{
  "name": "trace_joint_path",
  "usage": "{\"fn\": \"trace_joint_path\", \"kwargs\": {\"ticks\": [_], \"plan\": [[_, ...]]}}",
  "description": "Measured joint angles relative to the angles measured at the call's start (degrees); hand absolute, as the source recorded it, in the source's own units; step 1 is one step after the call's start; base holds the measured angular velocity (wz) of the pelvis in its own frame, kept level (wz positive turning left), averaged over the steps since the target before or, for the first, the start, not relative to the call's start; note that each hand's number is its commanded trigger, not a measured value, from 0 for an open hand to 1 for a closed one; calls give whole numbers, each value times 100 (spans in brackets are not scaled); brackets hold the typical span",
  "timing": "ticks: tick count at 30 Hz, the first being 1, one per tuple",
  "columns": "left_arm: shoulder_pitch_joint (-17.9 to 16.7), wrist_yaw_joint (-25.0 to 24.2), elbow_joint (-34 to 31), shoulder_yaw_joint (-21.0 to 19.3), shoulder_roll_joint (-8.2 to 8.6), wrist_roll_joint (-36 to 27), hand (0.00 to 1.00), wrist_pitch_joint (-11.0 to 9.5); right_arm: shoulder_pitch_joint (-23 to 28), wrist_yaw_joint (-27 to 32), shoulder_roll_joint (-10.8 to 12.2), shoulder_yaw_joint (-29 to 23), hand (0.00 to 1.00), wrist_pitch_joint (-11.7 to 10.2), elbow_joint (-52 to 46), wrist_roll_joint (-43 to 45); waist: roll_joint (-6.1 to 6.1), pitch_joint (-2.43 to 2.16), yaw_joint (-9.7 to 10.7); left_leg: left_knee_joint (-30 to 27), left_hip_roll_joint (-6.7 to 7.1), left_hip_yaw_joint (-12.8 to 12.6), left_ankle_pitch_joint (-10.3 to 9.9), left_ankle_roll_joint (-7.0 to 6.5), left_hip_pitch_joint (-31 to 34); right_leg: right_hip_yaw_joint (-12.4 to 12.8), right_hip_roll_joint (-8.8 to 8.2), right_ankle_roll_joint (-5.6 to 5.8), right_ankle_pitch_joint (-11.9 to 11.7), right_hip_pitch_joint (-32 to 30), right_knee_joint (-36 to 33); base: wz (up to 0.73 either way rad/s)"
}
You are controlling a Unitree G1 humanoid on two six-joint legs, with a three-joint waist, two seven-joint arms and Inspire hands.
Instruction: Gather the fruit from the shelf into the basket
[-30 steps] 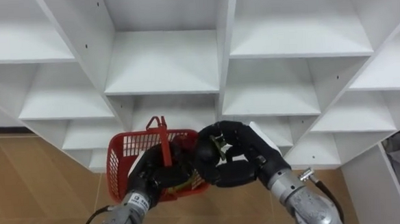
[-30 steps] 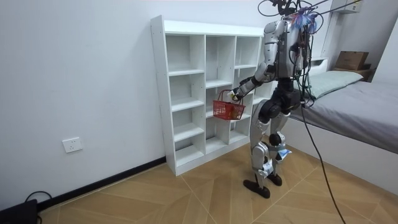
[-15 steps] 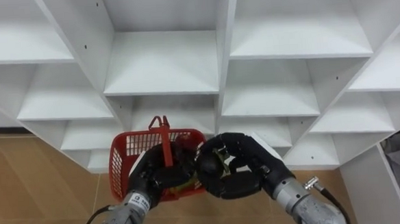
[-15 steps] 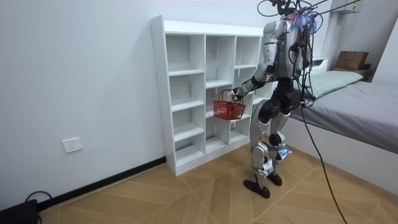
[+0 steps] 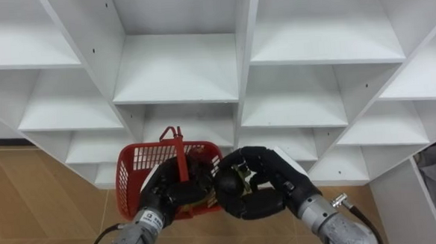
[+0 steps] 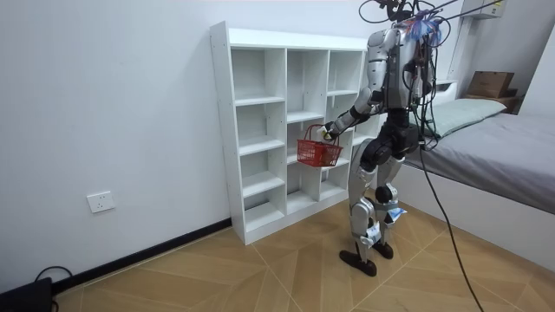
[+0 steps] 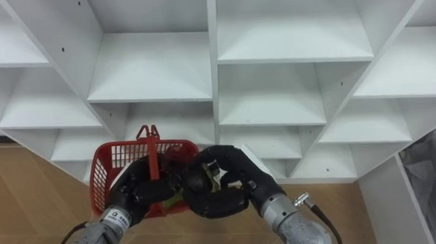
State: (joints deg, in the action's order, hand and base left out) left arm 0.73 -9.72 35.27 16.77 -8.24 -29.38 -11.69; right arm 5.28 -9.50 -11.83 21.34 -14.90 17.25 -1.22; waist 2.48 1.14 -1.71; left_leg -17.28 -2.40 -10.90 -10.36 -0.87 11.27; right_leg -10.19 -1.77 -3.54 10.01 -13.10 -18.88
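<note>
From the head, the eye views look down on the two hands meeting in front of the white closet [image 5: 178, 68], whose compartments here lie bare. The left hand [image 5: 168, 190] has its fingers clenched round the upright handle [image 5: 179, 148] of a red basket [image 5: 134, 165], holding it above the wooden floor [image 5: 27, 192]. The right hand [image 5: 262, 187] sits at the basket's right rim, touching the left hand, with fingers and thumb curled round a small yellowish object [image 5: 243, 177] that is too hidden to name. A strip of yellow [image 5: 202, 203] shows low in the basket between the hands. The room view adds the stance: the robot stands upright facing the closet's right columns, the basket held at the middle shelves, with a bed [image 6: 512, 143] behind it at the room view's right.
</note>
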Motion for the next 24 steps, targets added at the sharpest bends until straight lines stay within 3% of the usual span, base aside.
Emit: {"fn": "trace_joint_path", "kwargs": {"ticks": [12,13,14,15,16,17,24], "plan": [[-1,-8,1,26,-22,-5,100,0,31,-2,30,1,100,11,0,-1,31,-7,-2,-6,-1,0,0,0,-1,2,0,0,0,1,-4,0],[-1,-9,1,27,-22,-8,100,0,31,-2,33,2,74,11,0,-1,33,-6,-2,-8,-1,0,0,0,-1,2,0,0,0,1,-6,0],[-2,-11,1,27,-23,-9,100,0,31,-3,36,2,65,11,0,-1,35,-5,-3,-10,-1,0,0,0,-2,2,0,0,0,1,-8,0],[-2,-11,1,27,-23,-9,100,0,31,-3,37,2,31,11,0,-1,37,-5,-2,-11,-1,0,0,0,-2,2,0,0,0,1,-9,0],[-2,-13,1,27,-23,-10,100,0,31,-3,40,2,10,11,0,-1,41,-4,-3,-12,-1,0,0,0,-3,3,0,0,0,1,-10,0],[-4,-13,1,27,-24,-11,100,0,31,-3,42,2,0,11,0,-1,46,-3,-3,-12,-2,0,0,0,-3,3,0,0,0,1,-11,0],[-14,-16,2,30,-31,-17,100,0,31,-5,53,3,0,38,0,-2,69,-1,-2,-13,-3,0,0,0,0,3,0,0,0,0,-10,0]]}}
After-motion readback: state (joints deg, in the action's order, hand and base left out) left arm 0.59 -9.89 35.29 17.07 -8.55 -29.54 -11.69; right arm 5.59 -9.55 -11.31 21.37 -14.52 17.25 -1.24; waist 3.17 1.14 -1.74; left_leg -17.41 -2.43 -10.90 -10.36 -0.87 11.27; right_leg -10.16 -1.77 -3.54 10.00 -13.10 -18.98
